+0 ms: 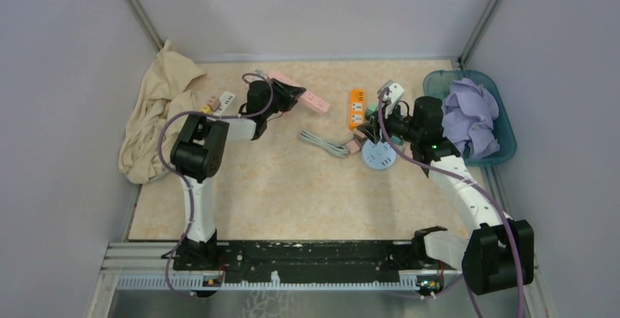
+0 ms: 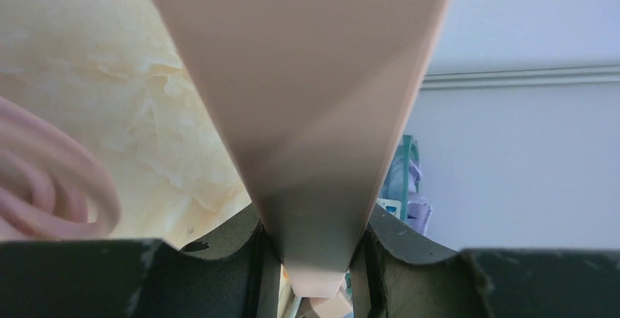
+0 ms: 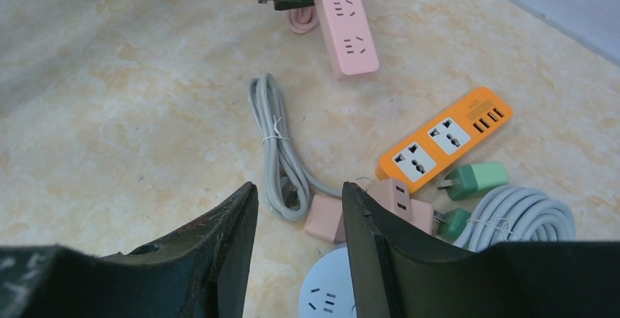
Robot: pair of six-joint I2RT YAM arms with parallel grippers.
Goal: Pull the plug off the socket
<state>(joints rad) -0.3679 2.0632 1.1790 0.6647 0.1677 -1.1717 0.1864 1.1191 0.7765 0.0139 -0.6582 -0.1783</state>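
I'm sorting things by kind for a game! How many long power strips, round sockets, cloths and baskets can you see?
Long power strips: 3 (pink strip, orange strip, white strip)
Round sockets: 1 (round socket)
Cloths: 2 (beige cloth, purple cloth)
Baskets: 1 (teal basket)
Total: 7

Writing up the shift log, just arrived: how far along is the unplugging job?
Done: the left gripper is clamped on the pink power strip, whose visible outlets are empty. In hand: the right gripper hangs open over the pink adapter and grey cable, holding nothing. Left: which plug is seated I cannot tell, so no pull shows as finished.
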